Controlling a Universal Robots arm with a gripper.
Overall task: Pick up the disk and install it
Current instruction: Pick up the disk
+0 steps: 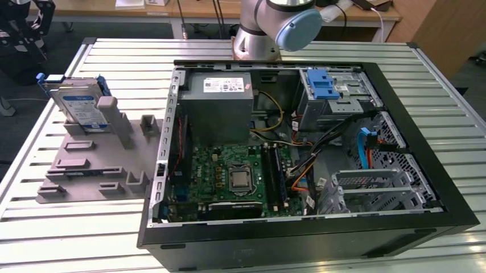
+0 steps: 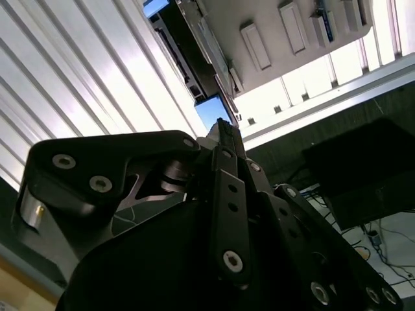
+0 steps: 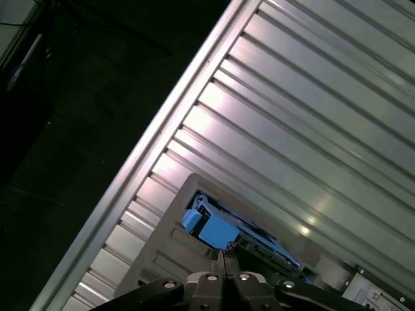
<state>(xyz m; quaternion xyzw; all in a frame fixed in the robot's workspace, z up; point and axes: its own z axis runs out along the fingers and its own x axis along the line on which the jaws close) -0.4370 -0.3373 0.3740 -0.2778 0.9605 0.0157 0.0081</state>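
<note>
The disk (image 1: 79, 106), silver with a blue-and-white label and a blue frame, stands on edge in the grey holder (image 1: 83, 168) at the exterior view's left. In the first wrist view the disk (image 3: 214, 228) shows as a blue patch just past my gripper (image 3: 221, 256), whose two thin fingertips lie pressed together with nothing between them. My gripper (image 2: 224, 129) hangs well above the slatted table, apart from the disk. The arm's base (image 1: 258, 34) stands behind the computer case.
The open black computer case (image 1: 304, 242) lies on the slatted metal table (image 1: 91, 227). Inside are a grey power supply box (image 1: 220, 96), a motherboard (image 1: 231, 176) and a drive bay with a blue latch (image 1: 322, 85). Loose cables (image 1: 304, 153) cross the case.
</note>
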